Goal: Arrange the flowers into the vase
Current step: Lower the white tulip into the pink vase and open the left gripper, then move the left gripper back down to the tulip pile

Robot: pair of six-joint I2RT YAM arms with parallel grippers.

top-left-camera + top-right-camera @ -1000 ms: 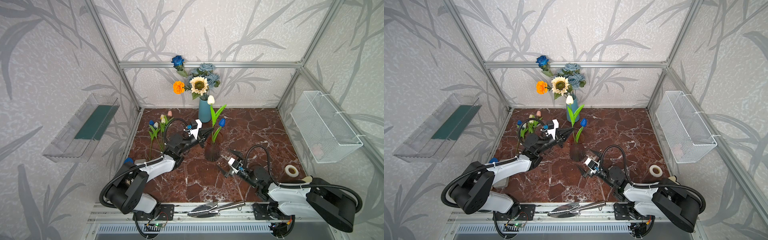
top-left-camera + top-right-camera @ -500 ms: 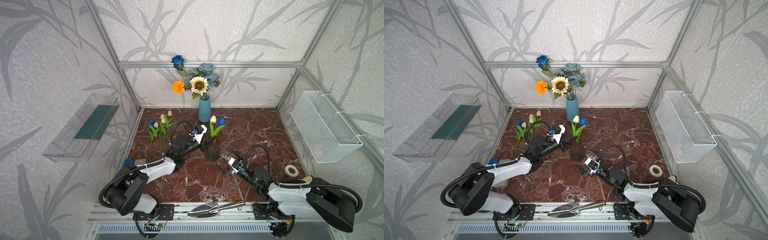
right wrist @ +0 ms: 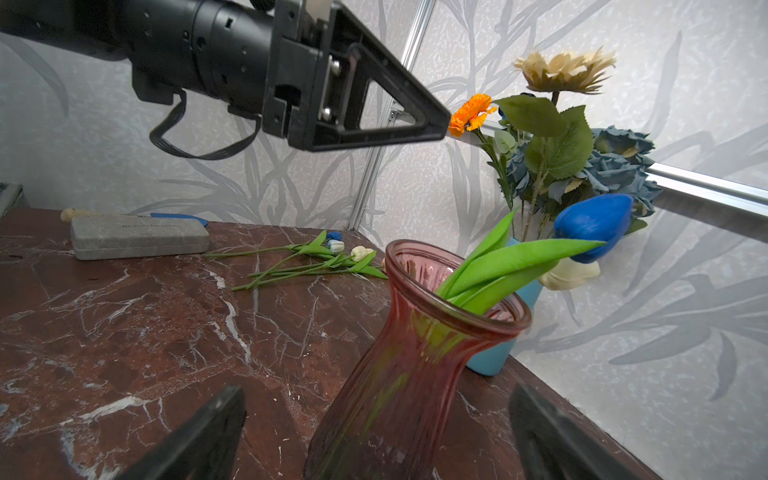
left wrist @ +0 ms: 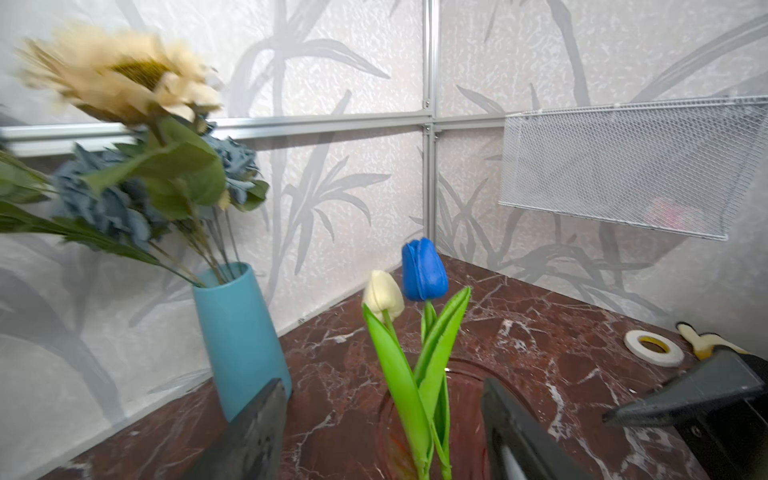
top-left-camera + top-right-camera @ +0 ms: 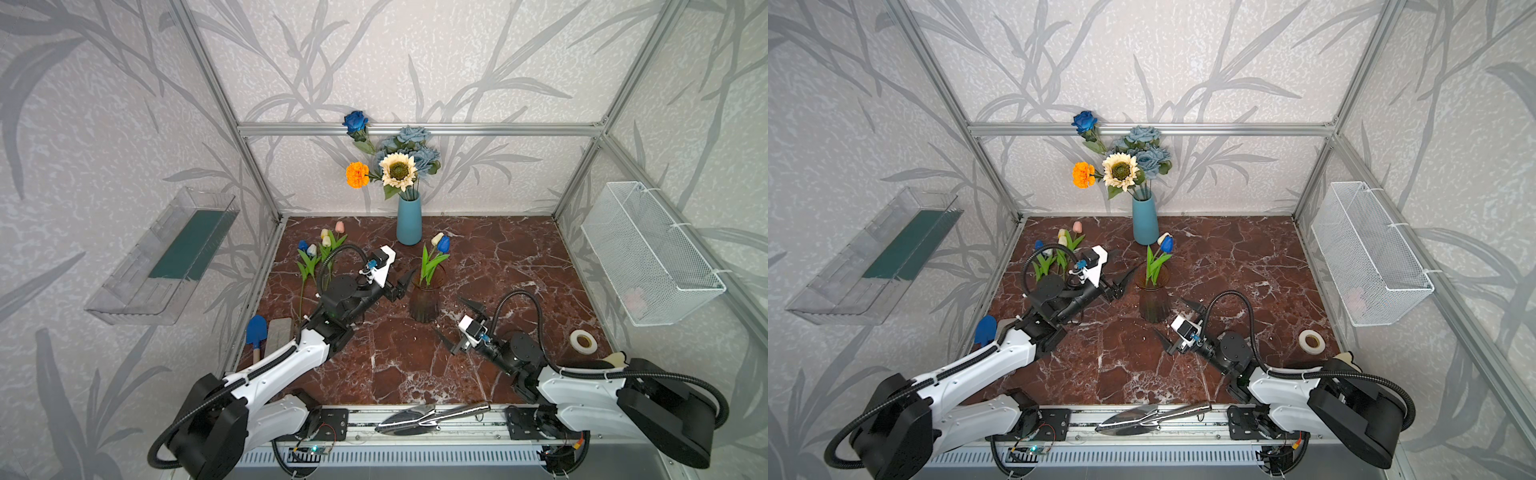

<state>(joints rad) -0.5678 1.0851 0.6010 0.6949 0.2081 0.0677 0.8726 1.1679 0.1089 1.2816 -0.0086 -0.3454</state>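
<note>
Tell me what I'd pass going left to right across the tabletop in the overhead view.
In a top view: small blue shovel → grey case → loose tulips → glass vase → tape roll → wire basket on the wall.

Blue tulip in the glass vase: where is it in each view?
In a top view: blue tulip mid-table, right of the teal vase.
In a top view: same, beside the teal vase.
Left wrist: blue tulip next to the cream tulip.
Right wrist: blue tulip leaning out over the glass vase rim.
Shared landmark: teal vase.
</note>
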